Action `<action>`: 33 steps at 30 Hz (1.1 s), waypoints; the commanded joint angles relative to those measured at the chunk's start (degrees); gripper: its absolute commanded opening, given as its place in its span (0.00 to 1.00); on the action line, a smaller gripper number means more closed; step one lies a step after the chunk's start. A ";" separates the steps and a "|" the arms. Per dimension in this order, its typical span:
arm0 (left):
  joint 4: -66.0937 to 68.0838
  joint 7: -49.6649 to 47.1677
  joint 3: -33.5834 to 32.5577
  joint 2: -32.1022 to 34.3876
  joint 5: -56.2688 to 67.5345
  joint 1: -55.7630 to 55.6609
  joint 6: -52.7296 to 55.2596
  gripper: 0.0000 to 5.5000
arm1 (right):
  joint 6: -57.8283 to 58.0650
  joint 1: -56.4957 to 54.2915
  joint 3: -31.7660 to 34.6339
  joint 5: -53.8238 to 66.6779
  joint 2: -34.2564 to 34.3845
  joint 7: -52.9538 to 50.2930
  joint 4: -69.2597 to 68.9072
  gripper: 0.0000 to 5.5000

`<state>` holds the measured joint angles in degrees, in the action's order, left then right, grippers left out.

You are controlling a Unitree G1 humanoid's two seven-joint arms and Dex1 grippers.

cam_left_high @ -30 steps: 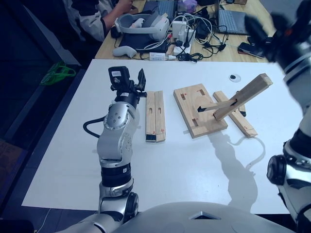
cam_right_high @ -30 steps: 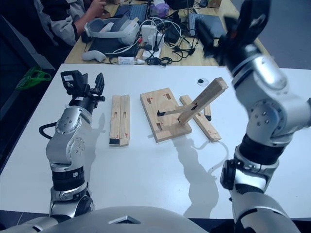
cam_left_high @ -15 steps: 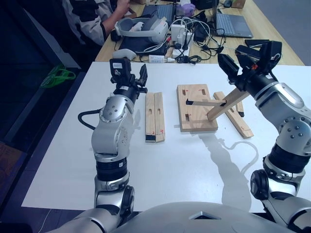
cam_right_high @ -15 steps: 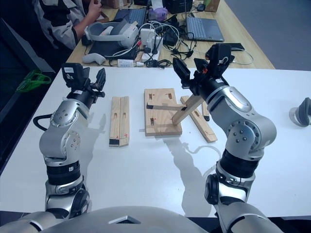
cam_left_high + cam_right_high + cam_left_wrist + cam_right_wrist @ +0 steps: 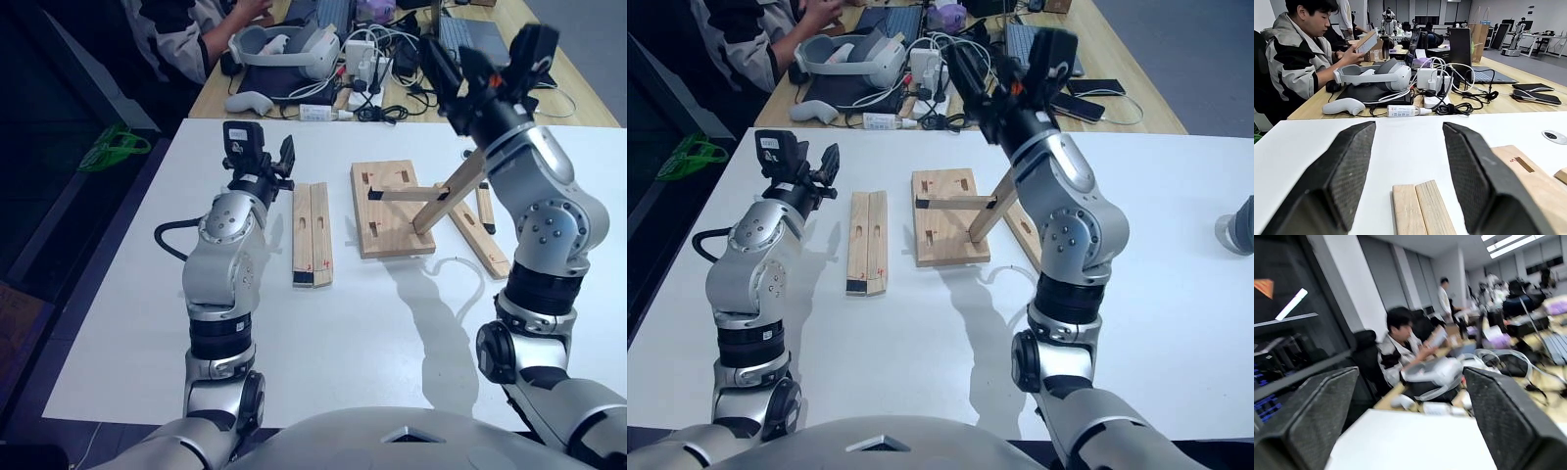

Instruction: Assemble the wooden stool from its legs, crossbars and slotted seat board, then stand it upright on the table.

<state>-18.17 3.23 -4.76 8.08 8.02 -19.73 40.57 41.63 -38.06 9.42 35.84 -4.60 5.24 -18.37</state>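
Since a second ago my right hand (image 5: 486, 70) has swung in from the far right and now sits lifted above the tilted leg (image 5: 451, 191), pads spread and holding nothing, while the seat board (image 5: 397, 241) has turned square on the desk (image 5: 343, 333). My left hand (image 5: 263, 162) hovers released and empty beside the paired legs (image 5: 313, 235), about where it was. Progress is slight, I judge: one leg with a crossbar (image 5: 404, 194) leans on the board, whether slotted in I cannot tell, and another leg (image 5: 485, 250) lies just beside it. Most of the joining remains, as does standing the stool upright.
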 commanded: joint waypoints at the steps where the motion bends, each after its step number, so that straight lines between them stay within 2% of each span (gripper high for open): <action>1: 0.17 1.01 -0.95 1.51 0.49 1.07 1.97 0.46 | -2.99 -0.65 -5.20 -1.77 0.71 1.63 -4.95 0.72; 5: 0.30 1.81 -3.07 1.85 2.25 0.85 4.18 0.46 | -10.43 1.16 -5.04 -11.91 -0.98 -3.40 -4.49 0.72; 10: 3.86 4.88 -2.96 6.65 1.84 -0.44 6.53 0.46 | -16.77 1.60 4.16 -25.35 -8.87 -12.67 -0.03 0.72; 13: 5.09 8.43 1.06 11.57 0.17 0.59 8.82 0.46 | -15.49 6.26 7.18 -27.26 -10.72 -13.43 -0.69 0.72; 15: 4.47 11.03 2.62 14.22 0.69 1.60 12.20 0.46 | -13.59 15.29 8.41 -25.67 -12.72 -8.50 -4.24 0.72; 17: 3.38 12.77 2.89 16.32 1.20 3.35 15.39 0.46 | -10.88 22.64 12.84 -22.08 -13.70 -4.68 -5.07 0.72; 19: 2.37 13.74 3.03 17.08 1.67 4.77 17.59 0.46 | -7.40 26.47 17.00 -16.44 -12.61 -2.44 -4.85 0.72; 21: 1.76 13.99 3.70 16.82 1.95 5.05 18.59 0.46 | -4.50 30.32 17.99 -9.96 -10.82 1.22 -6.22 0.72; 27: 1.24 14.44 5.36 16.74 2.21 3.99 21.06 0.46 | -1.14 40.77 12.14 -1.17 -8.86 7.80 -14.14 0.72; 33: -0.85 17.05 5.86 18.48 4.32 5.31 26.13 0.46 | 4.65 42.95 7.32 7.44 -12.60 14.32 -16.90 0.72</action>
<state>-17.62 19.10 0.33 24.89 11.60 -14.81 64.89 44.27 3.88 17.42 40.95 -15.01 17.93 -33.96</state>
